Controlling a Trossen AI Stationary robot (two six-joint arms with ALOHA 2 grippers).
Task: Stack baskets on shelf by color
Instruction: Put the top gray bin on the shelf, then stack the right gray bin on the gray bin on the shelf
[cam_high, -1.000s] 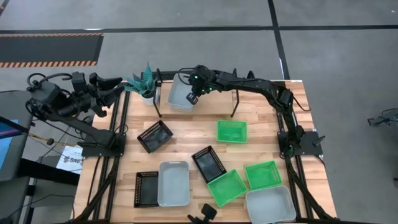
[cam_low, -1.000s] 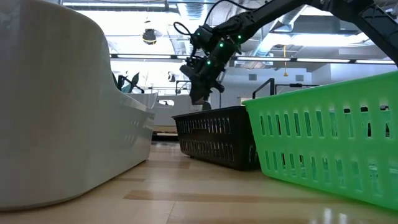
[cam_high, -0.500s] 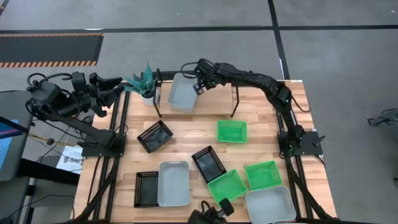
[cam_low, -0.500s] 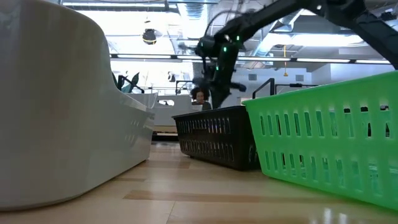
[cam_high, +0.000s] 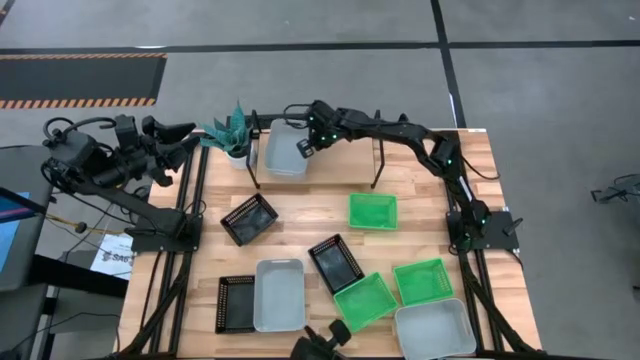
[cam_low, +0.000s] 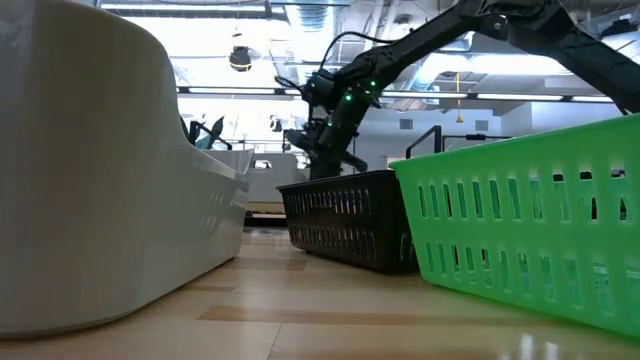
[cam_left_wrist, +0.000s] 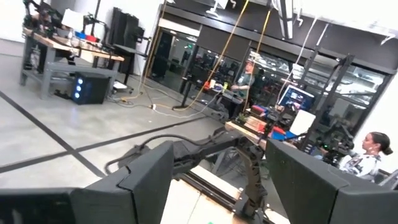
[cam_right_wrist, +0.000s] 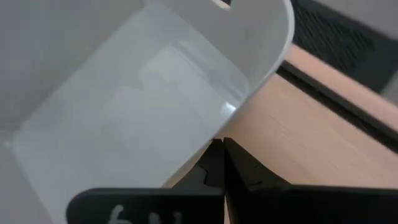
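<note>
Grey-white plastic meets black wire at the top centre of the high view, where the right gripper (cam_high: 303, 146) reaches over a grey basket (cam_high: 284, 150) lying in the left end of the shelf (cam_high: 378, 152), beside the teal plant (cam_high: 230, 132). Its wrist camera shows the dark fingers (cam_right_wrist: 239, 169) drawn almost together at the basket's rim, though whether they pinch the wall or merely touch it is hard to say. This looks like the placing step for the first grey basket; the next move probably calls for letting go cleanly, lifting clear of the wire loops and going for another grey one.

Eight baskets lie loose on the table (cam_high: 300, 215): two grey (cam_high: 279, 294) (cam_high: 433, 330), three green (cam_high: 372, 211) (cam_high: 364, 301) (cam_high: 421, 281) and three black (cam_high: 248, 219) (cam_high: 336, 263) (cam_high: 234, 303).

The left gripper (cam_high: 185, 138) hangs off the table's upper left, its fingers spread wide and empty in its own camera.

From table height, a near grey wall and a green basket fill the foreground and hide the shelf's base, so how the placed basket seats cannot be judged. The basket at the lower right is cut by the frame edge.
</note>
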